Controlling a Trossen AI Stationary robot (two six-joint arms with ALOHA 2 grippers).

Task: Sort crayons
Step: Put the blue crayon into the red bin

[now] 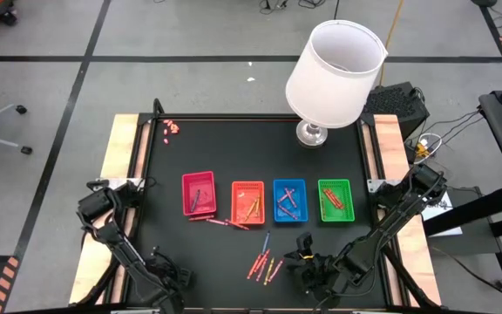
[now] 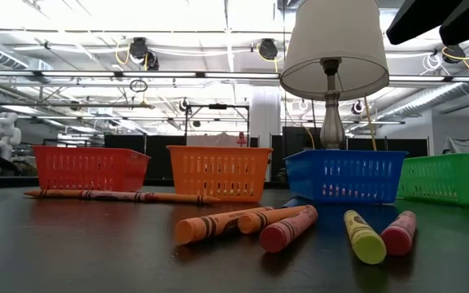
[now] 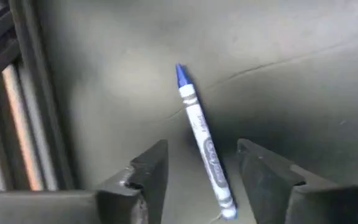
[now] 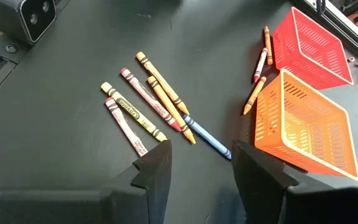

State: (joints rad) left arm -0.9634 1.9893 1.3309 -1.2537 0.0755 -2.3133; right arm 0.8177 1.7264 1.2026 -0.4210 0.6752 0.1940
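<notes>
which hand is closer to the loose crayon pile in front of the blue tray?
Right. The right hand sits just beside the crayon pile; the left hand is farther off, at the table's near-left edge.

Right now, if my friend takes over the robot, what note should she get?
Left gripper: open, blue crayon lying between its fingers, not held.
Right gripper: open, empty, near the pile of loose crayons.
Done: some crayons are in the red tray, orange tray, blue tray and green tray.
Left: the pile, the few crayons in front of the red and orange trays, and the blue crayon.
</notes>
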